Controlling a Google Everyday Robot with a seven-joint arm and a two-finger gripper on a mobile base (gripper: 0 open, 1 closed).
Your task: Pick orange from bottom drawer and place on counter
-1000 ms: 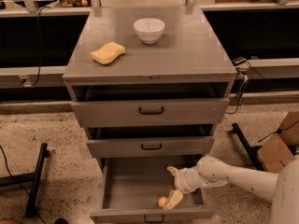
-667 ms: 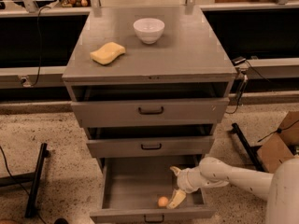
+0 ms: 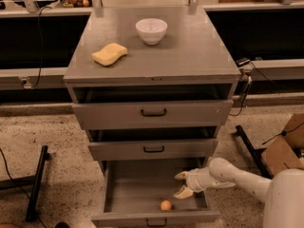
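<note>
The orange [image 3: 166, 205] lies on the floor of the open bottom drawer [image 3: 123, 196], near its front wall and right of centre. My gripper [image 3: 182, 184] hangs inside the drawer at its right side, open, fingers pointing left, with nothing between them. It sits a little above and to the right of the orange, not touching it. The white arm comes in from the lower right. The counter [image 3: 190, 51] is the grey top of the cabinet.
A white bowl [image 3: 151, 30] and a yellow wavy sponge [image 3: 109, 54] sit on the counter. The two upper drawers stand slightly pulled out. A cardboard box [image 3: 285, 148] is on the floor at right, and a black bar [image 3: 37, 182] lies at left.
The gripper has shifted slightly right and down inside the drawer, away from the orange. The orange has stayed where it was.
</note>
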